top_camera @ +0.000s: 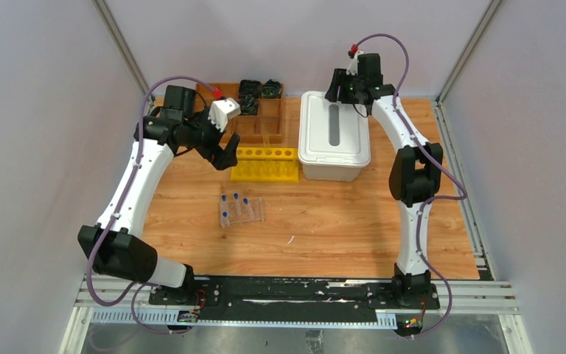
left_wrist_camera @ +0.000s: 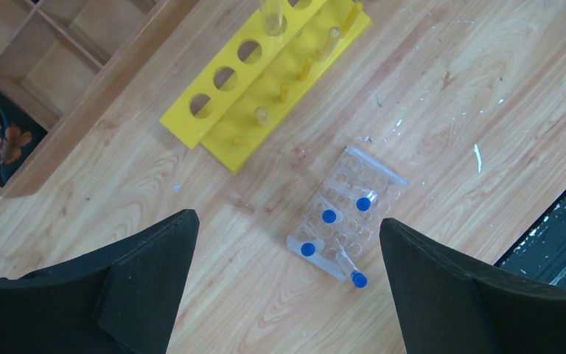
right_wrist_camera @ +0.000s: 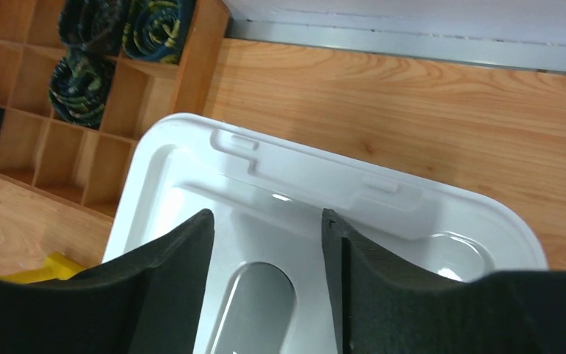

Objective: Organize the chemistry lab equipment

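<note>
A small clear rack [top_camera: 241,210] on the table holds blue-capped tubes [left_wrist_camera: 329,216]; three stand upright and one lies at the rack's edge [left_wrist_camera: 354,274]. A yellow test-tube rack [top_camera: 265,162] lies behind it with one thin clear glass tube [left_wrist_camera: 272,16] standing in it. My left gripper [top_camera: 225,151] is open and empty, hovering high over the table, with the clear rack [left_wrist_camera: 346,214] between its fingers [left_wrist_camera: 147,280] in the wrist view. My right gripper [top_camera: 337,94] is open and empty over the far end of the white lidded box [right_wrist_camera: 191,147]. The glass vessels, white dish and triangle are out of view.
The brown divided wooden tray [top_camera: 261,118] with black coiled items [right_wrist_camera: 81,74] stands at the back, left of the white box [top_camera: 334,136]. A small white fragment [top_camera: 291,239] lies on the wood near the front. Grey enclosure walls surround the table.
</note>
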Motion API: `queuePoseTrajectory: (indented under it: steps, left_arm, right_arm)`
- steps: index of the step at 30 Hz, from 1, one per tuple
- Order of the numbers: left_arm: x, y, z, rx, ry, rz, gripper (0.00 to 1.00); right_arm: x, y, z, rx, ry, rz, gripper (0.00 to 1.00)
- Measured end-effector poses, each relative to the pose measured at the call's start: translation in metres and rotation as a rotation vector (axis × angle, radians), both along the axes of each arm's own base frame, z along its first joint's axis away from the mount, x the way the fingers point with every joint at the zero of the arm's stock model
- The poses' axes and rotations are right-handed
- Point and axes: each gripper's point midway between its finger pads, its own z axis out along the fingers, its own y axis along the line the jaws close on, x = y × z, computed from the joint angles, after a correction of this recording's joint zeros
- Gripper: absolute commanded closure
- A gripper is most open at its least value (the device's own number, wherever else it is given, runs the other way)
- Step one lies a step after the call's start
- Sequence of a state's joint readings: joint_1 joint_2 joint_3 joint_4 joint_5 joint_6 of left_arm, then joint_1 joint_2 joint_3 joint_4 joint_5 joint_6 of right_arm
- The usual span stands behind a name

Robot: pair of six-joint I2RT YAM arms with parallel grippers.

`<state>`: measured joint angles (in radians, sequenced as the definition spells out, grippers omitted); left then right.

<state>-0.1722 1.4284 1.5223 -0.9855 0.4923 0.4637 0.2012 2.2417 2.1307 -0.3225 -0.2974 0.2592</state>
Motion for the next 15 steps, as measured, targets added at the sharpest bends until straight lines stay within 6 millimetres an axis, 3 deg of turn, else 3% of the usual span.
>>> queuePoseTrajectory:
  steps: [4, 7, 11, 15]
  left_arm:
    - [-0.006, 0.007, 0.004, 0.002, -0.009, 0.029, 0.0]
    - [-0.008, 0.024, 0.019, -0.013, -0.047, 0.095, 0.0]
    - [-0.018, 0.068, 0.028, -0.022, -0.089, 0.24, 0.0]
    - [-0.03, 0.116, 0.007, -0.012, -0.066, 0.405, 0.0]
  right_arm:
    - [-0.02, -0.011, 0.011, -0.038, 0.02, -0.023, 0.21]
    - [-0.045, -0.016, 0.035, -0.063, 0.008, -0.041, 0.08]
    - [-0.116, -0.023, 0.08, -0.095, -0.061, -0.05, 0.04]
    - [-0.197, -0.045, 0.118, -0.1, -0.177, -0.099, 0.03]
